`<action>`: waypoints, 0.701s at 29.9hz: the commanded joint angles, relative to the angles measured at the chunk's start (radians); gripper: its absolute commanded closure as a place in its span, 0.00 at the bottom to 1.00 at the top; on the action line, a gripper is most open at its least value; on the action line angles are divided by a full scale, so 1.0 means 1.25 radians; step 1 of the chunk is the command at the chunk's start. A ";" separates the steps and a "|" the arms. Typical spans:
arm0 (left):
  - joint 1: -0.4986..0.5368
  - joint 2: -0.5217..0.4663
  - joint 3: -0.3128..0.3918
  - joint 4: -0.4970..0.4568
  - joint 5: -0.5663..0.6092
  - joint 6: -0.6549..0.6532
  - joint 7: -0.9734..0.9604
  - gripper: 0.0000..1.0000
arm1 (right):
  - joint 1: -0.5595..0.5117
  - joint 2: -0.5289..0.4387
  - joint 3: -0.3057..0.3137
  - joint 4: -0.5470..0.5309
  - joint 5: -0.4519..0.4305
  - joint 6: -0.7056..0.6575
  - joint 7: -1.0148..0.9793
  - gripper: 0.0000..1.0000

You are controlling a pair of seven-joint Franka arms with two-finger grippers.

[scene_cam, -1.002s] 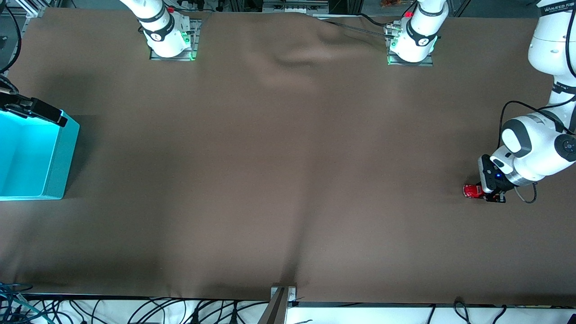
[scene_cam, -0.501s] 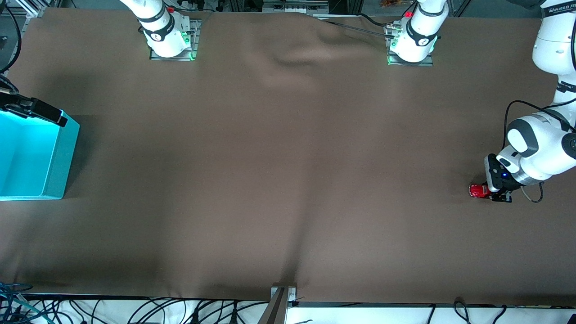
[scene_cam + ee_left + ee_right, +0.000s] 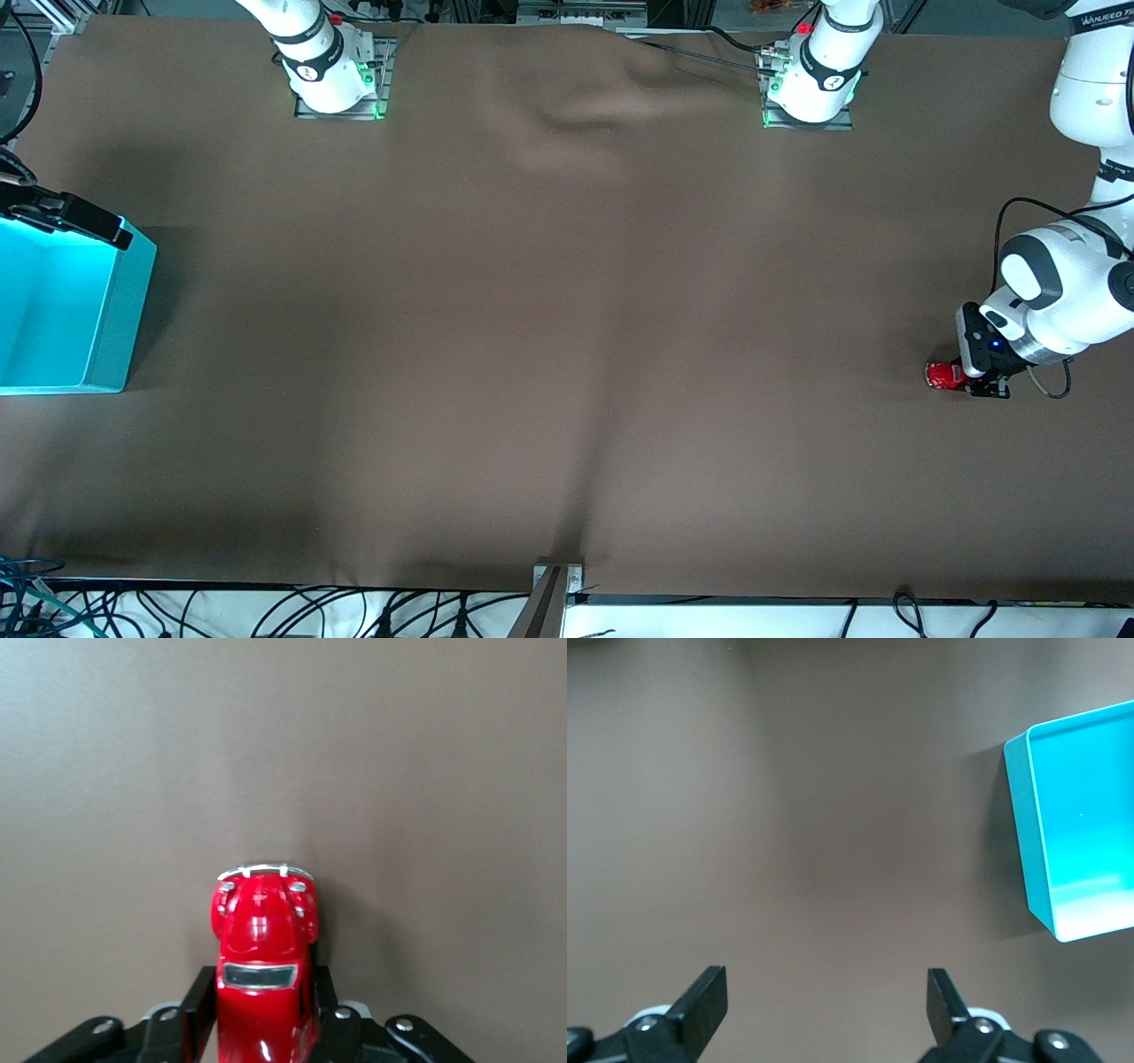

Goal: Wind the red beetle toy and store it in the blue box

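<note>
Left gripper (image 3: pixel 959 379) on red beetle toy (image 3: pixel 944 375) — table's left-arm end
Fingers (image 3: pixel 199 1010) flank the toy, grip cannot tell; right gripper (image 3: pixel 826 997) wide, over cloth by blue box (image 3: pixel 111 328) — right-arm edge

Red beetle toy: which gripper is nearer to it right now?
Left. The left gripper has its fingers on either side of the red beetle toy on the table. The right gripper waits open at the blue box end.
</note>
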 commanded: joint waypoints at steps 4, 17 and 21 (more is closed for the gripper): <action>0.014 0.030 0.008 0.003 0.004 0.007 0.028 0.00 | -0.003 -0.013 0.003 -0.014 -0.011 0.009 0.005 0.00; 0.009 0.001 0.007 0.001 0.009 0.003 0.026 0.00 | -0.003 -0.013 0.003 -0.014 -0.011 0.009 0.003 0.00; 0.009 0.002 0.007 0.001 0.009 0.003 0.027 0.00 | -0.003 -0.013 0.003 -0.014 -0.011 0.009 0.005 0.00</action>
